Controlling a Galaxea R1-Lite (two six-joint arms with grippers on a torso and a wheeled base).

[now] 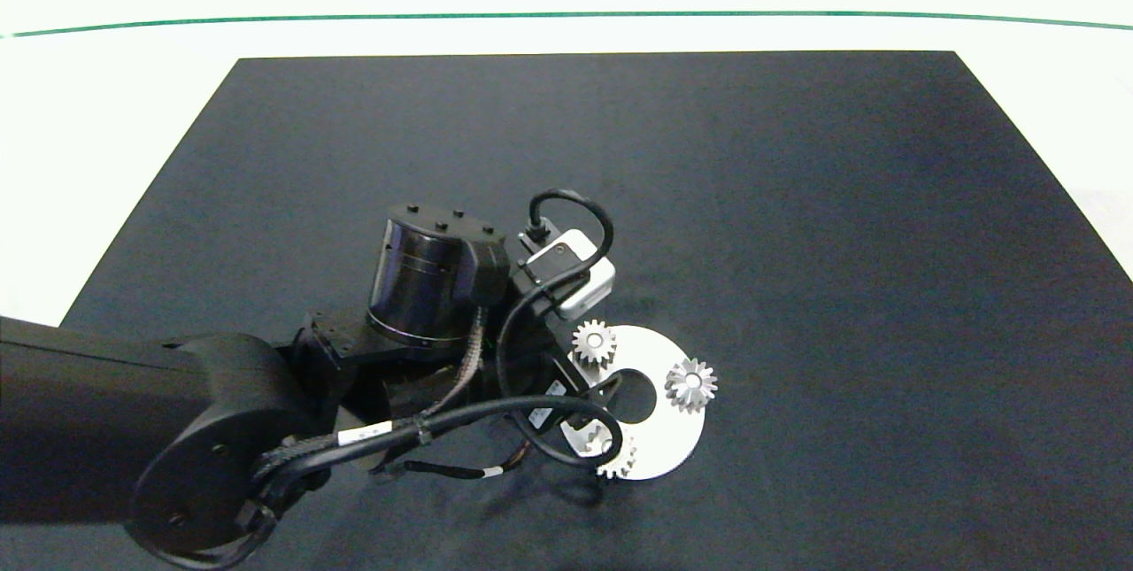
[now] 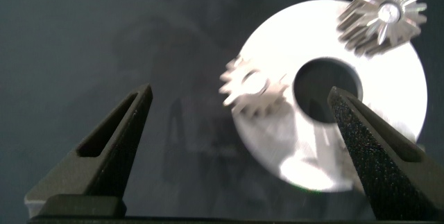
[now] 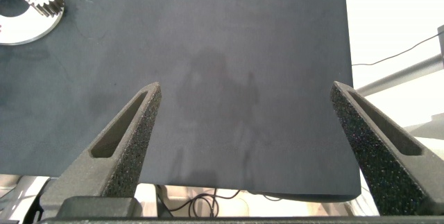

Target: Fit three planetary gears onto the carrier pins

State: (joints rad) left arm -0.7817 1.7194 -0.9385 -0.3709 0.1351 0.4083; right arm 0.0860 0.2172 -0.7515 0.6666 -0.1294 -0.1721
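Note:
The flat white disc [image 1: 659, 447] lies on the black mat, with three silvery planetary gears on its face: one at the far left rim [image 1: 594, 343], one on the right side [image 1: 690, 383] and one at the near rim [image 1: 619, 463], partly behind a cable. The carrier pins are covered by the gears. My left arm [image 1: 425, 288] hangs over the disc's left side. In the left wrist view my left gripper [image 2: 239, 93] is open above the disc [image 2: 388, 113], straddling a blurred gear [image 2: 253, 89]; another gear [image 2: 383, 17] sits further off. My right gripper [image 3: 246, 89] is open over bare mat.
The black mat [image 1: 797, 199] covers most of the white table, with bare cloth beyond and to the right of the disc. The right wrist view shows the disc [image 3: 24, 26] far off in a corner and the mat's edge with cables below it.

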